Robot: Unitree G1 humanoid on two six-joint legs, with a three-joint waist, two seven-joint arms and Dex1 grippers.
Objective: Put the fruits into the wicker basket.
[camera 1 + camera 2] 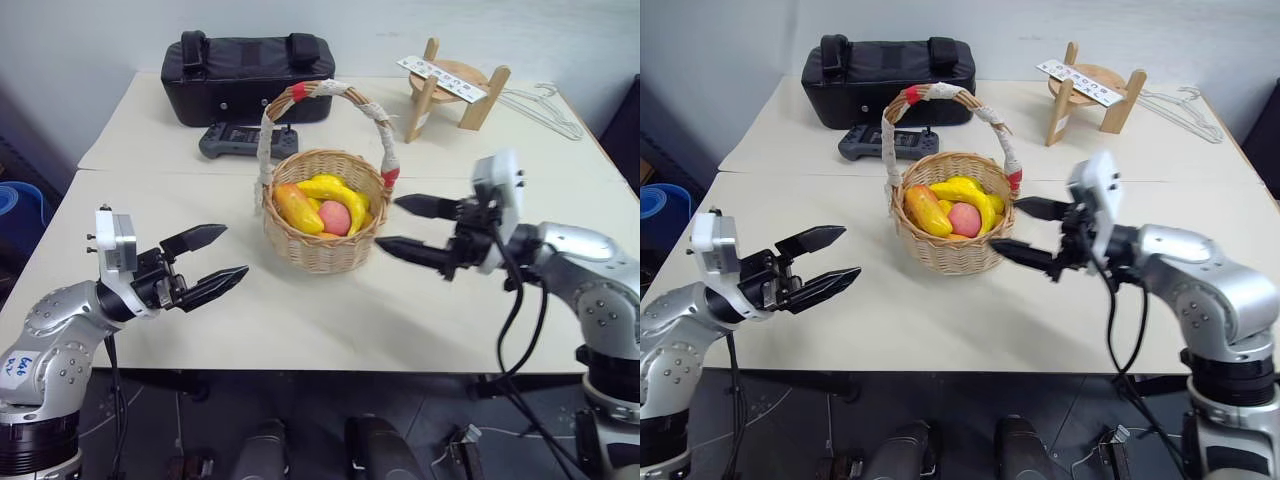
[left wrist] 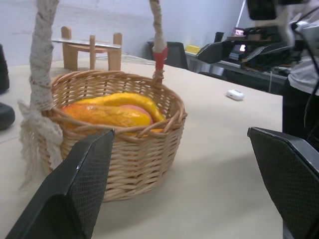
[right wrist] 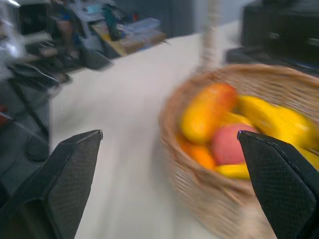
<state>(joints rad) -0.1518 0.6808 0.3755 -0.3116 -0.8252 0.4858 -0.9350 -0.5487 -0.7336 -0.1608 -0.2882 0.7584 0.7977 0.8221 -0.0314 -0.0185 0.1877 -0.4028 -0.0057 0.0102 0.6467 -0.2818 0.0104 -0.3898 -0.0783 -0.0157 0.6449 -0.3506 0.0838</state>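
Now my left end effector (image 1: 207,262) hangs nearest, fingers spread wide and empty, and my right end effector (image 1: 412,229) just beside the wicker basket (image 1: 322,245) is likewise spread and holding nothing. The mango (image 1: 297,207), banana (image 1: 333,190) and peach (image 1: 334,217) lie inside it, mid-surface, so both arms can reach; I judge the job not yet done. Behind sits a black bag (image 1: 247,76).

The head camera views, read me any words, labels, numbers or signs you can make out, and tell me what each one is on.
Handwriting on the white sticker on the left arm: too small to read.
Dark marks on the white strip lying across the wooden stand: too small to read.
Black zip bag, handheld controller, wicker basket and fruits: no text visible.
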